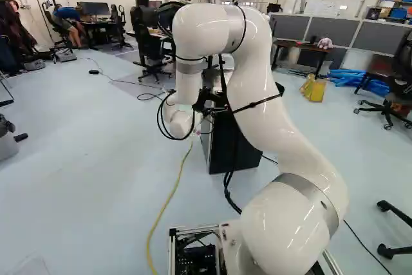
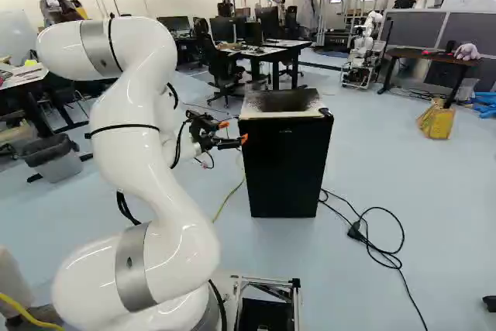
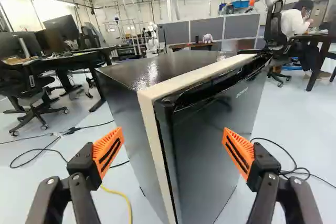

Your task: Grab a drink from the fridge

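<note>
My gripper [image 2: 235, 131] is beside the upper left front corner of the black fridge [image 2: 285, 167] in the right base view. In the wrist view the gripper [image 3: 173, 151] stands wide open with nothing held between its orange pads. Ahead of it is the near vertical edge of the fridge, with the door [image 3: 212, 145] closed against a pale frame [image 3: 157, 148] and a dark recess along the door's top. The arm partly hides the fridge [image 1: 241, 149] in the left base view. No drink shows in any view.
A yellow cable [image 1: 168, 201] runs over the floor left of the fridge. Black cables [image 2: 380, 247] lie coiled right of it. Desks and chairs [image 2: 225, 63] stand behind, a yellow bag [image 2: 436, 119] farther right. Another robot [image 2: 363, 52] stands at the back.
</note>
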Controlling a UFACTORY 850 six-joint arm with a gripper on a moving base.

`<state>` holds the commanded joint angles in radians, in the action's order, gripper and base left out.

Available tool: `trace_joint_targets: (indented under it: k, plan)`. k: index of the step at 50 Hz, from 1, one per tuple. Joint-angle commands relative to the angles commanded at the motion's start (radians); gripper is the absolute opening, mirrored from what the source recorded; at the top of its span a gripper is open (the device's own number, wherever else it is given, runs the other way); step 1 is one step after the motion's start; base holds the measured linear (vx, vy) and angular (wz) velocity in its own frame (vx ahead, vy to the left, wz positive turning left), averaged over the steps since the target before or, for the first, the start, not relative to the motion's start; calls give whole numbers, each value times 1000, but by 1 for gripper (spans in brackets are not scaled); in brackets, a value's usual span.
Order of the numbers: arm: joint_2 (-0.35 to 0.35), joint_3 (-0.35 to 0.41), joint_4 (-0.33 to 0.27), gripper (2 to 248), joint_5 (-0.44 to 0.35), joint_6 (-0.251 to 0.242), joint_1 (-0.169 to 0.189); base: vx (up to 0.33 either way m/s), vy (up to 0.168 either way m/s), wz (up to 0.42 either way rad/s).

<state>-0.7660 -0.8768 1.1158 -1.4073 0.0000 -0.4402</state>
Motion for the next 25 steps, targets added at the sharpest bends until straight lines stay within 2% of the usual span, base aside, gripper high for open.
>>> trace_joint_targets:
  k: [25]
  plan:
    - [-2,-4,0,247,0,0,20,0,0,0]
